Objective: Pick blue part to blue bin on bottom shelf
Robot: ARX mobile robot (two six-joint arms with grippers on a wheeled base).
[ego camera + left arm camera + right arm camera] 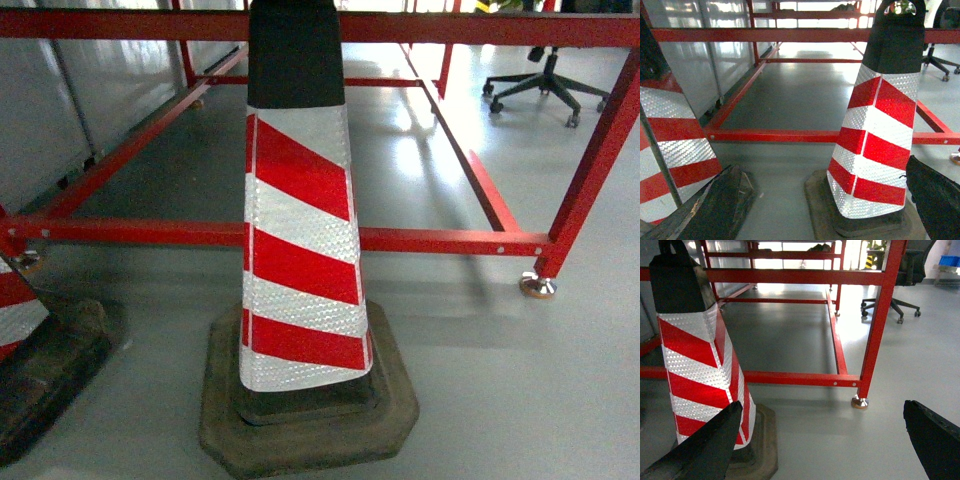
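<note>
Currently neither the blue part nor the bottom shelf is showing in any of my three views; only a small blue shape (pixel 948 260) is sitting far off beyond my right gripper (pixel 822 405), up and to its right, too small to tell what it is. That right gripper is hanging low over the grey floor (pixel 810 445) with its two dark fingers (pixel 705 450) spread wide and nothing lying between them. My left gripper (pixel 821 167) is likewise gaping, its fingers (pixel 715 210) standing well apart and holding nothing.

Just ahead of both grippers a red-and-white striped traffic cone (pixel 300 220) is standing upright on its dark rubber base (pixel 305 420), rising between the two, right of the left gripper and left of the right one. A second striped cone (pixel 670 140) is standing to the left of my left gripper.

Behind the cones a red steel frame (pixel 440 240) is running across the floor, one leg resting on a round foot (pixel 859 402) ahead of my right gripper. Farther back, to the right, a black office chair (pixel 545 85) is standing on its castors.
</note>
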